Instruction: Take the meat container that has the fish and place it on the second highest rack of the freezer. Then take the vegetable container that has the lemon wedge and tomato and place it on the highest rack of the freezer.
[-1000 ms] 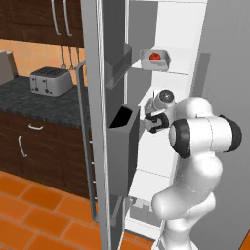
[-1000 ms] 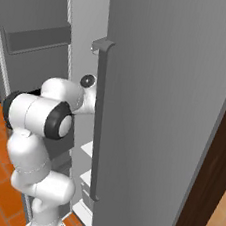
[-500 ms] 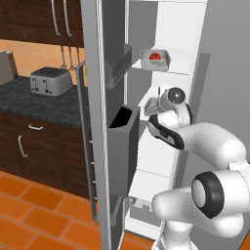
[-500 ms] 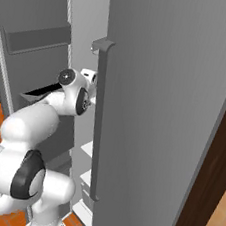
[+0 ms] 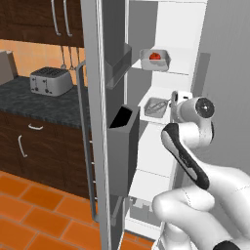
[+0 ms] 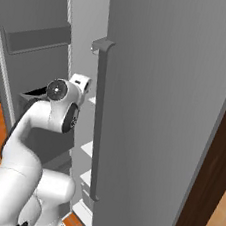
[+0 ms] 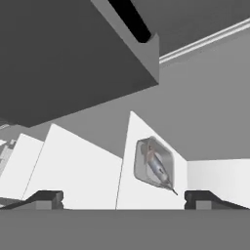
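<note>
Retracted from the tall grey freezer [image 5: 146,97] since the earlier frame, the two-finger gripper [image 7: 124,197] stands fully open, empty. Small grey plastic fish tray [image 7: 154,166] rests on second-highest white shelf [image 5: 163,97], at 12 o'clock of the fingertips [image 7: 49,197].

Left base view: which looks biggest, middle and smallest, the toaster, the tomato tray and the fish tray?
1. Toaster, biggest, though it sits farther from the camera.
2. Tomato tray and fish tray look alike in size, so no ranking.

No text, label, brand, number or sign can be read on anything here.
</note>
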You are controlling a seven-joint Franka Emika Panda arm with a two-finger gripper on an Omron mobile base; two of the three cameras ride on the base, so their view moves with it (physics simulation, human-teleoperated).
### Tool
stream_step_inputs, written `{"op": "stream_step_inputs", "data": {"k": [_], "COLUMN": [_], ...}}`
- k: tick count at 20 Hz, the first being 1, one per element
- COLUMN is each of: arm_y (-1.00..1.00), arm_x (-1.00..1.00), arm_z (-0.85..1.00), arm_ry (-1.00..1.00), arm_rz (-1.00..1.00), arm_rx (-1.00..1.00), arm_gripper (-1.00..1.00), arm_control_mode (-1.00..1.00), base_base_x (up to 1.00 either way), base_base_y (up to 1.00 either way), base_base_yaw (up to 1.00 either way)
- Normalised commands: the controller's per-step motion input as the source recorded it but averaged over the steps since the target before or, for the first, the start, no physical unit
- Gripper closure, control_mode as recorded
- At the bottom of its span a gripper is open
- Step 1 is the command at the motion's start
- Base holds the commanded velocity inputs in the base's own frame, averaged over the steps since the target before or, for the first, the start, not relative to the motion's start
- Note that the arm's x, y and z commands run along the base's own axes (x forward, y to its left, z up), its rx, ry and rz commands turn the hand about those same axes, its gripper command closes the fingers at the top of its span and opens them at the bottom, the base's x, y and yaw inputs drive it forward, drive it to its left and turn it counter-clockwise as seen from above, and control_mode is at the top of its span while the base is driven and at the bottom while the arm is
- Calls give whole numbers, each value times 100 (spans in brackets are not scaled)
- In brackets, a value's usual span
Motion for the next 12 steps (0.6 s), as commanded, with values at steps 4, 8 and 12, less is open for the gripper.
{"op": "stream_step_inputs", "data": {"k": [4, 8, 12], "arm_y": [0, 0, 0], "arm_x": [-100, -100, -96], "arm_z": [1, 3, 34], "arm_ry": [-9, 0, -2], "arm_rz": [4, 1, 0], "arm_rx": [0, 0, 0], "arm_gripper": [-100, -100, -100], "arm_control_mode": [-100, -100, -100], "base_base_x": [0, 0, 0], "base_base_y": [0, 0, 0], "base_base_yaw": [0, 0, 0]}}
